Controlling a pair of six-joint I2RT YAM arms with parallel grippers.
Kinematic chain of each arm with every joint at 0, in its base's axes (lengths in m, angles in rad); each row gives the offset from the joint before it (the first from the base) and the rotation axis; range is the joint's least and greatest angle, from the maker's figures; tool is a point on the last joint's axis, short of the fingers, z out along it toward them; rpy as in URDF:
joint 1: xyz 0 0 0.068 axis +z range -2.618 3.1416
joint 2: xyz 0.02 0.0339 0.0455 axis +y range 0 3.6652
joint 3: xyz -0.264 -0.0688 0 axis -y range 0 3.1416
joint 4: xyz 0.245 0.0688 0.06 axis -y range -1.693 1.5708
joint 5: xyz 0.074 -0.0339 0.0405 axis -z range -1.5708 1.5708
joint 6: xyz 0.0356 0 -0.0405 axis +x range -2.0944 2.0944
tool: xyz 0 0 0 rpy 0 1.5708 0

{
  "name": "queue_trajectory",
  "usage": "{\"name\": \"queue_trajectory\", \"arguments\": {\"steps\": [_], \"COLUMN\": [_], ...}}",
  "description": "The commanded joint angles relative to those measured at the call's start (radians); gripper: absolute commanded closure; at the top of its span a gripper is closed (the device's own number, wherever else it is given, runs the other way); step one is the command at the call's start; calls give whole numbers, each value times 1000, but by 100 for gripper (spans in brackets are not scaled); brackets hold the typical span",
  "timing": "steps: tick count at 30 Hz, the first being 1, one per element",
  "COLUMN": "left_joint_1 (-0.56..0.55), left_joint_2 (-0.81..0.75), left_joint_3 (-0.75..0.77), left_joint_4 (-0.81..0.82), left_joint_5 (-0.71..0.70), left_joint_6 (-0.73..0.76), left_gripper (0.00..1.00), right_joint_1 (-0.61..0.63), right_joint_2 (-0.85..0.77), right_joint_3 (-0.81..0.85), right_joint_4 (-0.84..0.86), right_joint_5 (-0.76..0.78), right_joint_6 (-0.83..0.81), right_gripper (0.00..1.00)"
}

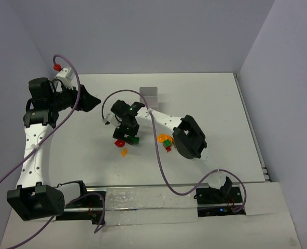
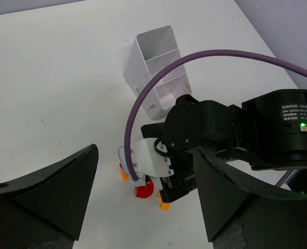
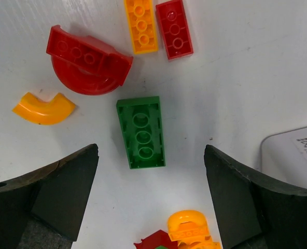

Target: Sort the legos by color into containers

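My right gripper is open and points straight down over the loose legos, with the near end of a green brick between its fingers, untouched. Around the brick lie a red curved piece, an orange curved piece, an orange brick and a red brick. An orange piece and a red one lie nearer. The white three-compartment tray stands behind this arm. My left gripper hangs open and holds nothing, left of the tray.
A second small heap of orange, red and green legos lies right of the right gripper. The right arm's wrist and purple cable fill much of the left wrist view. Walls enclose the table at back and sides.
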Motion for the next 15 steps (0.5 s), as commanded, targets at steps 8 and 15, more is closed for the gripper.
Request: {"name": "queue_trajectory", "arguments": {"steps": [8,15], "left_joint_1": [15,18], "left_joint_2": [18,21], "left_joint_3": [3,1], "left_joint_4": [19,24], "left_joint_5": [41,33], "left_joint_6": [25,19], "left_gripper": [17,17], "right_joint_1": [-4,-1], "right_joint_2": [73,130], "right_joint_3": [107,171], "right_joint_4": [-84,-112], "right_joint_5": [-74,-55], "right_joint_6": [-56,-57], "right_gripper": [22,33]}}
